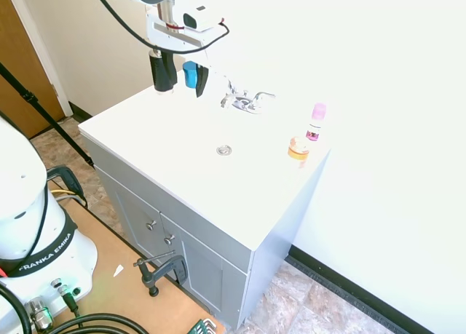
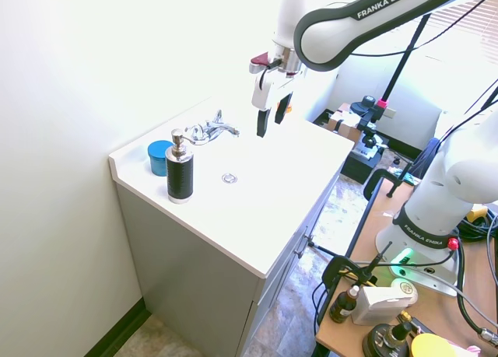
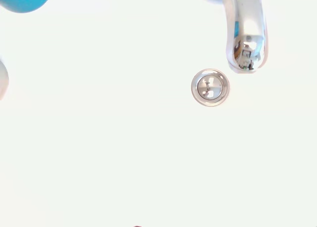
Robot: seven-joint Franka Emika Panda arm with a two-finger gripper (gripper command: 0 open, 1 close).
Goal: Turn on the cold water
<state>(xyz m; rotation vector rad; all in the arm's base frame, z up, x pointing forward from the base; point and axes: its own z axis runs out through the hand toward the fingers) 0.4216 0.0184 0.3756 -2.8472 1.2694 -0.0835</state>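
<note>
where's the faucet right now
The chrome faucet sits at the back edge of the white sink counter, behind the drain. In the first exterior view the claw hangs open just left of it, above the counter.

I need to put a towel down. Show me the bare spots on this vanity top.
Free: the wide front strip of the vanity top, ahead of the drain. Crowded: the corner with soap dispenser and blue jar; tap at the back.

The tap (image 3: 246, 34) is mirror-bright polished chrome, as is the drain (image 3: 210, 87). The bench (image 1: 160, 137) is smooth glossy white. The soap dispenser (image 2: 180, 170) has a ribbed matt black body and a shiny metal pump.
</note>
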